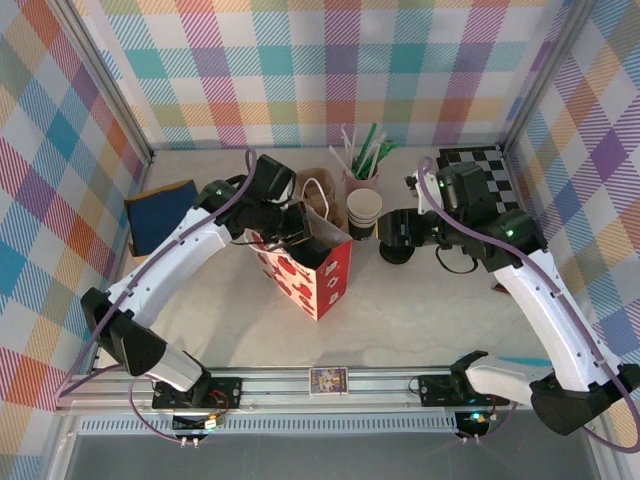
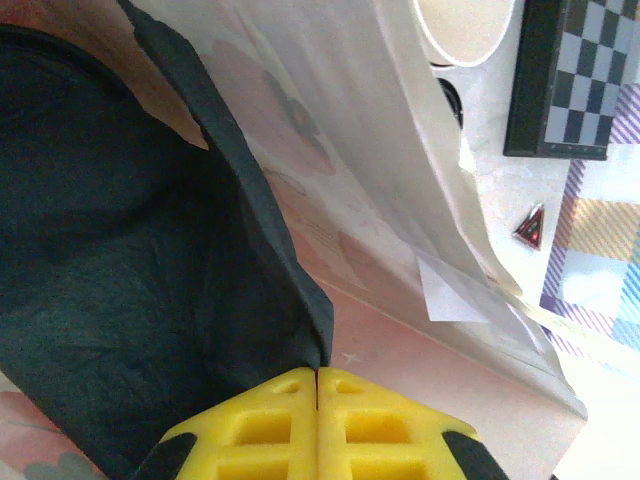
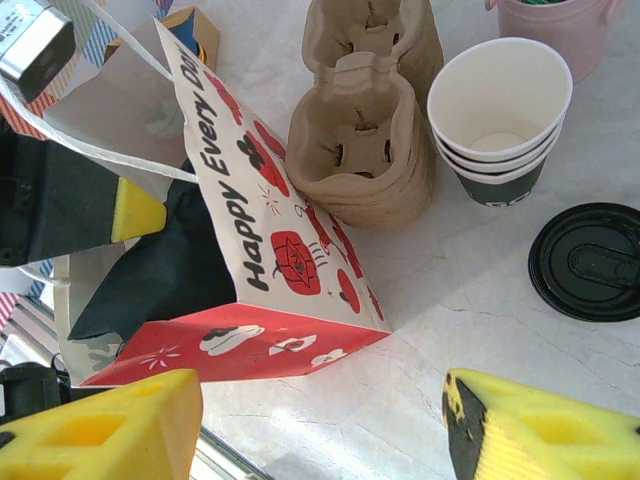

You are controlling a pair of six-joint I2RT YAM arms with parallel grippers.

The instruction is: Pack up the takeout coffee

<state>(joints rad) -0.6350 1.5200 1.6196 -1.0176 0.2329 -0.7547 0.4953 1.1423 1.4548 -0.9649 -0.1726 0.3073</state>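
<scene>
A red-and-white paper bag (image 1: 310,268) stands open mid-table, a black cloth-like item inside. My left gripper (image 1: 288,236) is at the bag's top edge. In the left wrist view its yellow fingers (image 2: 318,400) are shut on the black item's edge. My right gripper (image 1: 393,238) hovers right of the bag, open and holding nothing, and in the right wrist view its fingertips (image 3: 320,430) are wide apart above bare table in front of the bag (image 3: 270,240). The takeout coffee is out of view.
A stack of lidless white cups (image 3: 500,120) and a loose black lid (image 3: 590,262) sit right of the bag. Brown pulp cup carriers (image 3: 365,140) stand behind it, beside a pink straw holder (image 1: 360,172). A blue folded item (image 1: 160,212) lies left and a checkered board (image 1: 485,165) back right.
</scene>
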